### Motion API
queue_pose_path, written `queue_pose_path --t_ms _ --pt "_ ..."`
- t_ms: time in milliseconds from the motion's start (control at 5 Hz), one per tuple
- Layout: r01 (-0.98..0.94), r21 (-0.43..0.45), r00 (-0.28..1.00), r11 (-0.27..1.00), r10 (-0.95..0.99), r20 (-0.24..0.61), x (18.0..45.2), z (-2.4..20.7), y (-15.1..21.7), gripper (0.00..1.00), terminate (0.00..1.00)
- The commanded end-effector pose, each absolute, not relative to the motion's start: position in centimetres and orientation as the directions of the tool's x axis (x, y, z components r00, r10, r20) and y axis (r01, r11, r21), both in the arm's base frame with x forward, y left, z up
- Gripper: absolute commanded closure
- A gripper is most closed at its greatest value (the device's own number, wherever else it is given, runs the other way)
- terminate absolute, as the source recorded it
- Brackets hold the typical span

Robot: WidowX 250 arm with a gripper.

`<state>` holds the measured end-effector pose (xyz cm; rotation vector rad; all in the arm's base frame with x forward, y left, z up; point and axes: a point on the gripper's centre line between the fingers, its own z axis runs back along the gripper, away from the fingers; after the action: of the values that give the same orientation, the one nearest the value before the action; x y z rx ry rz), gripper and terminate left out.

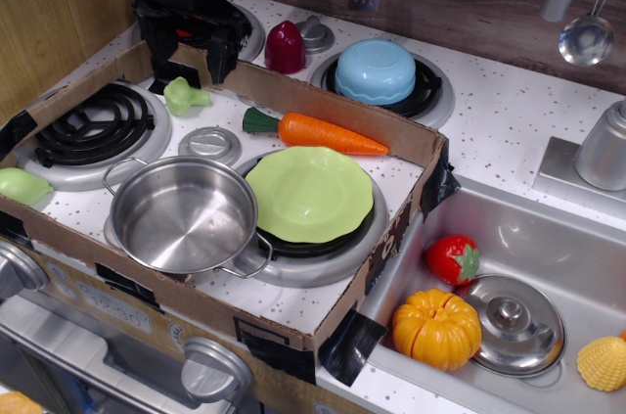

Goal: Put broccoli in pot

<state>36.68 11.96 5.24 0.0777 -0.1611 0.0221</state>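
The broccoli (184,96) is a small pale-green knobbly floret lying on the stovetop at the back left, just inside the cardboard wall. The pot (184,215) is a shiny steel pot with two wire handles, standing empty at the front of the stove, left of the green plate (309,193). My black gripper (186,54) hangs open and empty just above and slightly behind the broccoli, its two fingers spread to either side. It is not touching the broccoli.
A carrot (318,131) lies behind the plate. A cardboard wall (342,111) frames the stove. A smooth pale-green piece (20,185) sits at the far left. A blue bowl (376,70) and a dark red piece (285,47) stand behind. The sink (548,238) holds a lid, pumpkin and strawberry.
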Motion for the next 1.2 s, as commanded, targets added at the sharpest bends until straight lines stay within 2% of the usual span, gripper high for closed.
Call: queue_pose_path --t_ms 0,800,1000 --pt "-0.039 0.091 0.980 0.995 0.020 0.197 38.3 5.6 14.2 0.00 0.00" --pt "-0.048 0.068 0.981 0.997 0.034 0.190 37.9 2.5 14.0 0.00 0.00" --pt "-0.045 0.067 0.981 0.997 0.031 0.189 38.0 2.2 13.7 1.00 0.00"
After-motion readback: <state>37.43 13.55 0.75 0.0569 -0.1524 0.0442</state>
